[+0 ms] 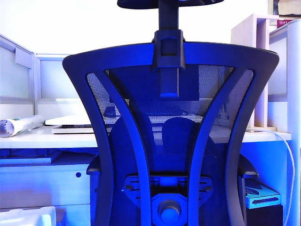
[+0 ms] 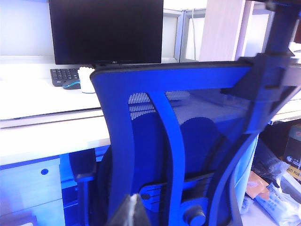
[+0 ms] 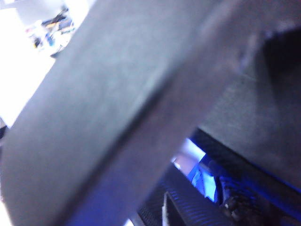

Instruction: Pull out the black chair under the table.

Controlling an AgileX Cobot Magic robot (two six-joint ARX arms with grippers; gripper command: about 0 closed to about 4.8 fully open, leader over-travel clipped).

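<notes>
The black chair (image 1: 169, 56) fills the exterior view with its mesh back, curved ribs and headrest post, standing in front of the white table (image 1: 47, 139). Neither gripper shows in that view. In the left wrist view my left gripper (image 2: 134, 209) is shut and empty, a little short of the chair (image 2: 169, 80) back, with the table (image 2: 47, 132) behind. In the right wrist view a blurred grey bar of the chair (image 3: 117, 108) crosses very close and runs down into my right gripper (image 3: 160, 212). One ribbed finger (image 3: 188, 212) lies against it, and the jaws look closed on the bar.
On the table stand a dark monitor (image 2: 106, 30), a keyboard (image 2: 63, 74), a mouse (image 2: 71, 84) and a rolled paper (image 1: 19, 126). A pale drawer unit (image 1: 42, 186) sits under it at left. A tall shelf unit (image 1: 256, 47) and floor boxes (image 1: 261, 195) are at right.
</notes>
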